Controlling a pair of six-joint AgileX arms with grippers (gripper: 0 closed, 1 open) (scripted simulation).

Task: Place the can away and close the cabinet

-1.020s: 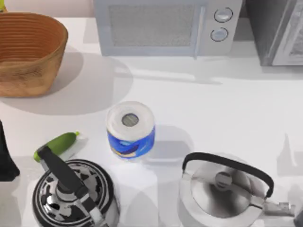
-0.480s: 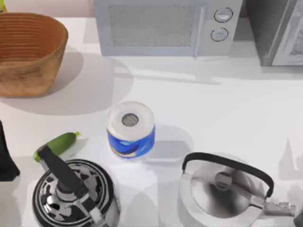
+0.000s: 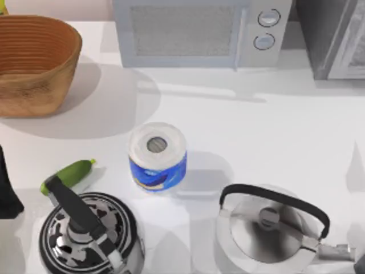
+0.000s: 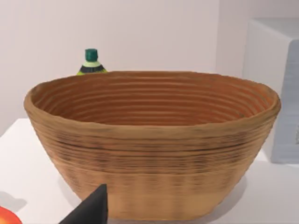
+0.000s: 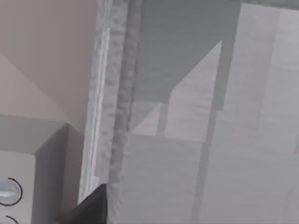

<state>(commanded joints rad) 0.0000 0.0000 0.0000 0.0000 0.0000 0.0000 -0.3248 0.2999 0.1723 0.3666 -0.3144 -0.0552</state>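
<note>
Overhead, white worktop (image 3: pixel 274 131), crowded along its back and near edges, open through the middle and right. Back edge: microwave (image 3: pixel 199 31) centre, grey cabinet (image 3: pixel 333 37) at the far right corner, woven basket (image 3: pixel 34 63) far left. Near edge: patterned kettle (image 3: pixel 85 234) at left, steel kettle (image 3: pixel 268 228) at right, a clear lane between them. Paper roll (image 3: pixel 157 155) with blue wrapper stands upright mid-worktop, apart from both kettles. Green cucumber-like item (image 3: pixel 68 175) lies just beside the patterned kettle's handle. Widest free room: the strip between the microwave front and the steel kettle, running toward the cabinet.

Left arm: a dark part of it sits at the top view's left edge (image 3: pixel 7 194). Left wrist view faces the basket (image 4: pixel 154 144) close on, a green-capped bottle (image 4: pixel 91 63) behind its rim, a pale wall beyond. One dark fingertip (image 4: pixel 91 210) in that view; a red-orange sliver (image 4: pixel 7 218) beside it may be the can, too little visible to say. Cannot tell the state of the left jaws.

Right wrist view looks at the cabinet's grey panelling (image 5: pixel 201 140), with the microwave dials (image 5: pixel 9 191) beside it; a beige wall behind. One dark fingertip (image 5: pixel 93 207) shows; right jaws likewise undeterminable.
</note>
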